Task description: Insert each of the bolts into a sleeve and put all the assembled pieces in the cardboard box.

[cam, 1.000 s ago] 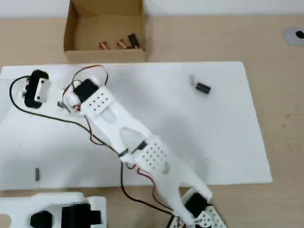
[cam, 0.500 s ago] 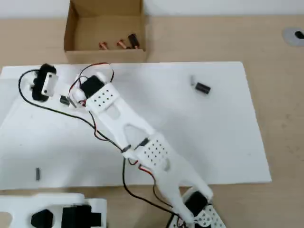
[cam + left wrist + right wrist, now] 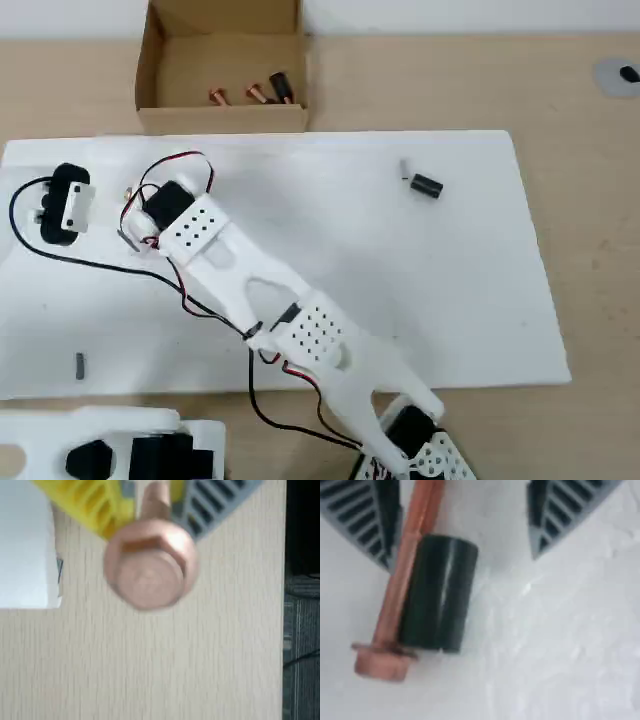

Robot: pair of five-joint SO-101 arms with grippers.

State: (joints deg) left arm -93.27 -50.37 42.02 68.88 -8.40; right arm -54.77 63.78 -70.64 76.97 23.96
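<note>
Gripping a copper bolt (image 3: 150, 575) in left hand (image 3: 152, 520), right hand (image 3: 462, 550) spread wide over loose bolt (image 3: 400, 595), black sleeve (image 3: 439, 592)

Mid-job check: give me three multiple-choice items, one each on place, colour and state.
1. The loose bolt and sleeve by the right end effector lie: A in the cardboard box; B on the white mat; C lifted in the air.
2. The left end effector's gripped bolt is: A silver; B black; C copper.
3. The right end effector is: A open; B shut on the sleeve; C shut on the loose bolt.
Key: 1 B, both rest on the mat, outside the box; 2 C, its head shows copper; 3 A, its jaws stand apart.
</note>
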